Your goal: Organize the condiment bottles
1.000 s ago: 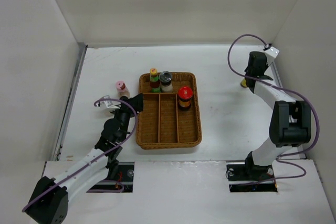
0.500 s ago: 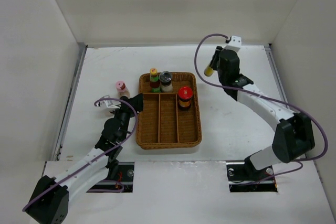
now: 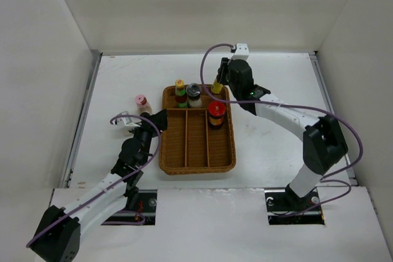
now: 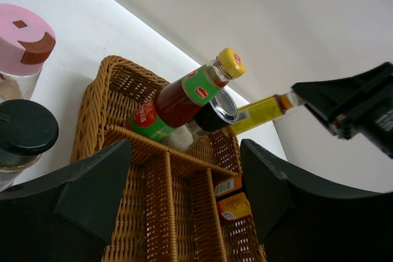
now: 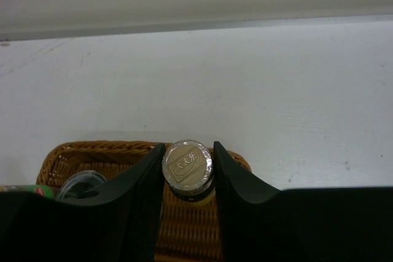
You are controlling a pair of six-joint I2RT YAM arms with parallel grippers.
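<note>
My right gripper (image 3: 220,78) is shut on a small yellow-bodied bottle with a tan cap (image 5: 188,164) and holds it over the back right corner of the wicker tray (image 3: 198,159). The bottle also shows in the left wrist view (image 4: 261,111). In the tray's back compartment stand a yellow-capped red sauce bottle (image 3: 180,92) and a grey-capped jar (image 3: 194,94). A red-capped jar (image 3: 215,113) stands in the right lane. My left gripper (image 3: 161,117) is open and empty at the tray's left rim. A pink-capped jar (image 3: 142,102) and a black-capped jar (image 4: 24,130) stand on the table left of the tray.
The tray's left and middle lanes (image 4: 178,213) hold nothing. White walls close in the table on the left, back and right. The left arm lies along the tray's left side.
My right arm has swung left from the table's far right, carrying the yellow bottle to above the tray's back right. The left arm has not moved.
</note>
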